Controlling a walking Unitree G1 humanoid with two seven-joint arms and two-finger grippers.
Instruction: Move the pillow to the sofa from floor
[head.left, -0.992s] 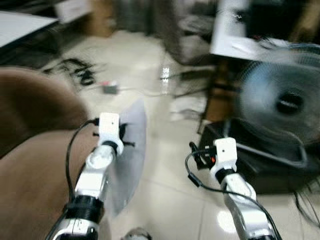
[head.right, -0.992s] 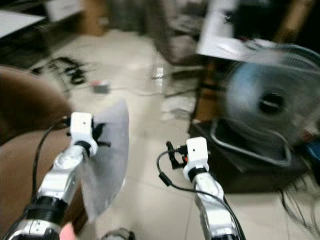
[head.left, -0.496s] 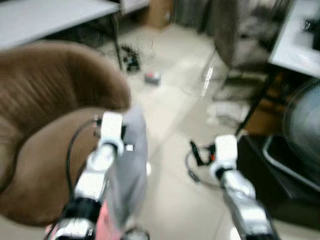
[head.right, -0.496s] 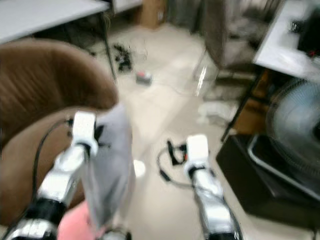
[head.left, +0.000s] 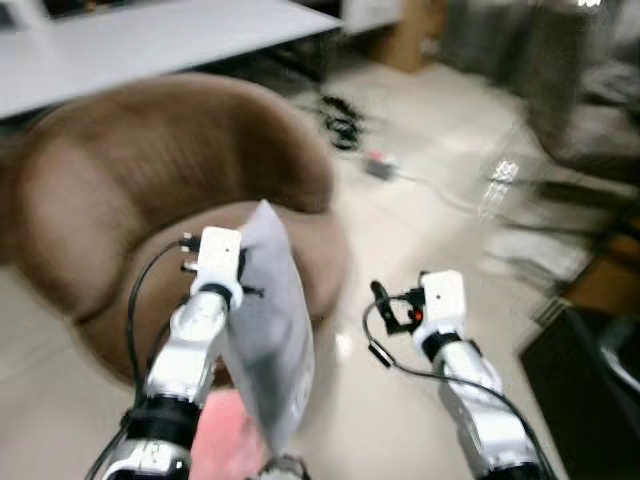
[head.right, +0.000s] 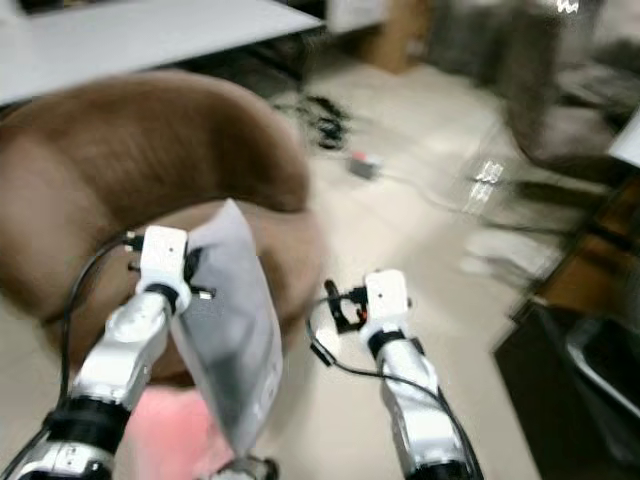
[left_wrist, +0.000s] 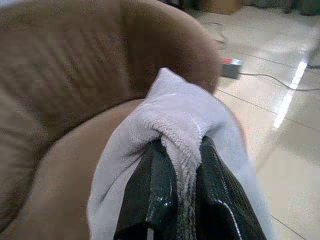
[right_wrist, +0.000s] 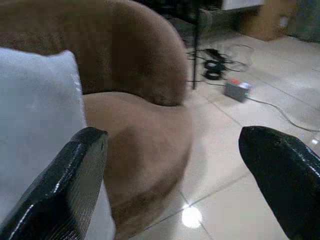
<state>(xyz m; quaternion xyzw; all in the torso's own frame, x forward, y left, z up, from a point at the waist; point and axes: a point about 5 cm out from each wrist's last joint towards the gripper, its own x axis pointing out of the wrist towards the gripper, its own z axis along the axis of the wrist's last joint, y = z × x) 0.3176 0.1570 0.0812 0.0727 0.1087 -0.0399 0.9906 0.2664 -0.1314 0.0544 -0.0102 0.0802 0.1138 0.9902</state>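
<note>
a: where does the robot stand with the sofa (head.left: 150, 180)?

b: the round brown sofa sits far left, its seat just beyond the arms. the grey pillow (head.left: 268, 330) hangs off the floor, over the seat's near edge, likely so it can be lowered onto the cushion

a: and the claws?

b: the left gripper (left_wrist: 175, 200) is pinching the pillow's top seam between its black fingers. the right gripper (right_wrist: 175, 170) is spread wide and empty, right of the pillow

a: anything unclear?

b: the head views are blurred; the pillow's lower end is cut off only in the wrist views
</note>
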